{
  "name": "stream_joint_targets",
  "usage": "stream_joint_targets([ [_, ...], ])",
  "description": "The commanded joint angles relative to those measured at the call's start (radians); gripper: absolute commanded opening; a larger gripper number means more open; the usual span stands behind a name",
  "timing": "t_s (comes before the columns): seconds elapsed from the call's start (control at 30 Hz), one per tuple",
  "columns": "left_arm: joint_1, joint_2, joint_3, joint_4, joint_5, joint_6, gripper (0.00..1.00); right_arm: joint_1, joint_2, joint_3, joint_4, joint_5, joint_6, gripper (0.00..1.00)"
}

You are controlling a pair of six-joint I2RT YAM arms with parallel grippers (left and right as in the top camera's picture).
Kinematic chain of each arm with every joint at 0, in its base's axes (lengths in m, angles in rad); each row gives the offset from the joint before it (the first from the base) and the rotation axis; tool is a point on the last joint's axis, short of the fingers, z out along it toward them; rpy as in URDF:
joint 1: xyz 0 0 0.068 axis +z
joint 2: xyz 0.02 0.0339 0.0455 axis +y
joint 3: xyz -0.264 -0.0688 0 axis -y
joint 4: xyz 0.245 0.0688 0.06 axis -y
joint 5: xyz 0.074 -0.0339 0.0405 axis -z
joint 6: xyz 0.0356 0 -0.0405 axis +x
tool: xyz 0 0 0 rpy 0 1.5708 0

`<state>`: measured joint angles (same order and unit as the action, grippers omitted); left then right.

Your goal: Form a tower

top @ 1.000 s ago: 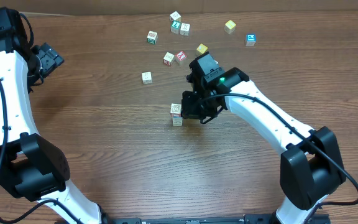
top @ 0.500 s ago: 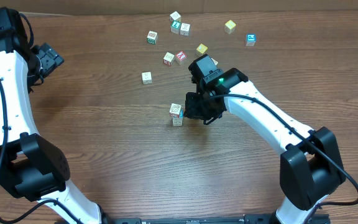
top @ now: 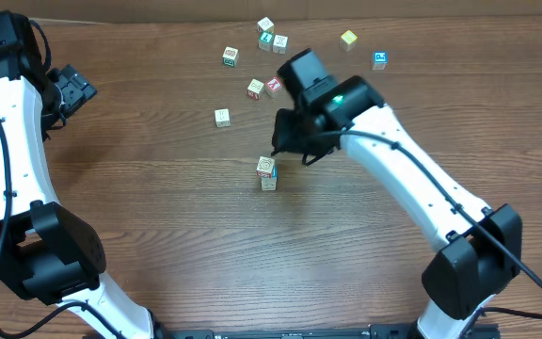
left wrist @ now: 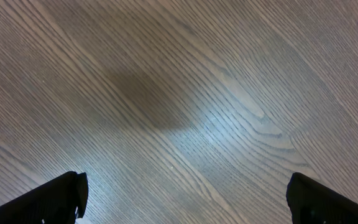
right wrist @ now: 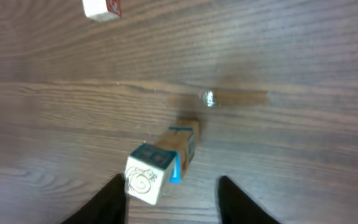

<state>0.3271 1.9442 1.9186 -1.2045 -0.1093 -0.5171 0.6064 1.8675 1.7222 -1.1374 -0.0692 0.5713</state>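
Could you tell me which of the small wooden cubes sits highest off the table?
The pale wooden cube with the swirl print, topping the tower; the loose cubes sit directly on the table.

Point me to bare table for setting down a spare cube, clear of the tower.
Free: the broad stretch of table between the left arm and the tower, and the front strip below the tower. Crowded: the back, where loose cubes scatter and the right gripper hovers by the tower.

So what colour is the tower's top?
Whitish with a brownish swirl; the tower shows best from right wrist.
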Motion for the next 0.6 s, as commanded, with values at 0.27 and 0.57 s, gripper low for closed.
stream_joint_targets([
  [0.27, -0.007, -0.002, 0.001, 0.001, -0.005, 0.005, 0.99, 0.272, 0.002, 0.011, 0.13, 0.24, 0.099, 0.04],
  [0.57, -0.007, -0.002, 0.001, 0.001, -0.005, 0.005, 1.0, 0.424, 0.144, 0.011, 0.183, 0.546, 0.078, 0.04],
])
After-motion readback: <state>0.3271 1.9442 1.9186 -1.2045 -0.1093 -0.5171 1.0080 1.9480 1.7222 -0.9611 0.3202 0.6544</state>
